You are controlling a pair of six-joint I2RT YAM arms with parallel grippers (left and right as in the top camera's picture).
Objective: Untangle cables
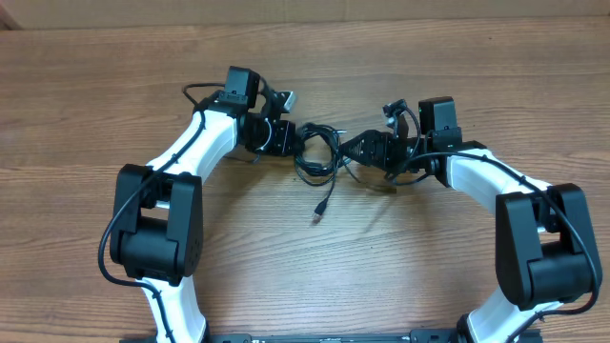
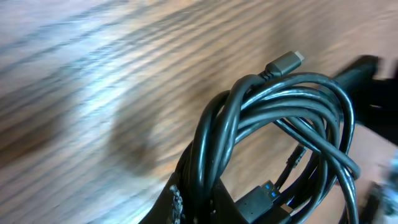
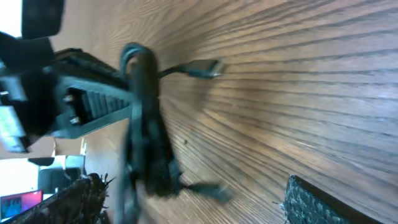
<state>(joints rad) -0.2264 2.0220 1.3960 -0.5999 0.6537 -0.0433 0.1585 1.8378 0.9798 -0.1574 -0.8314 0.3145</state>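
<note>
The cables point(image 1: 313, 157) are a coiled bundle of thin black cords in the middle of the table, with one loose plug end point(image 1: 319, 211) trailing toward the front. My left gripper point(image 1: 292, 143) is shut on the left side of the coil. In the left wrist view the cables point(image 2: 273, 118) loop up out of the gripper point(image 2: 202, 200), showing a silver plug point(image 2: 286, 61) and a blue-marked connector point(image 2: 268, 190). My right gripper point(image 1: 351, 152) stands open just right of the coil. Its wrist view shows the blurred cables point(image 3: 147, 124) near the left finger point(image 3: 74, 199), untouched.
The wooden table point(image 1: 305, 57) stretches behind and to both sides of the arms. Both white arm links and their black bases point(image 1: 157, 224) stand at the front left and front right. The arms' own thicker black cables run along them.
</note>
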